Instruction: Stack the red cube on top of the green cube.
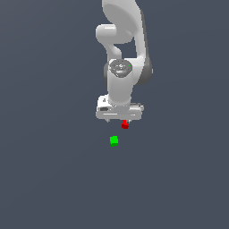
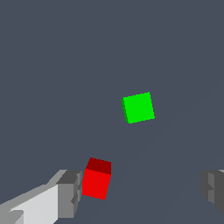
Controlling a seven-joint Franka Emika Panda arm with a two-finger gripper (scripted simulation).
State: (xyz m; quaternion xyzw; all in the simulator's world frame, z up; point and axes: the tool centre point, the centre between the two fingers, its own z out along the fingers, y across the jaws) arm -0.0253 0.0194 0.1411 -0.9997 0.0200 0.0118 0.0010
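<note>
Plain dark grey-blue floor (image 1: 49, 179), nothing else on it but two cubes. Gripper (image 2: 140, 192) is spread wide, holding nothing. Red cube (image 2: 97, 179) sits w/in the gap but hard against one finger (image 2: 69, 192), well apart from the other; looks to be touching, can't be sure. Green cube (image 2: 138, 107) lies near, just ahead of the fingertips. Step looks like the grasp approach: next move needs centring over red, then closing.
</note>
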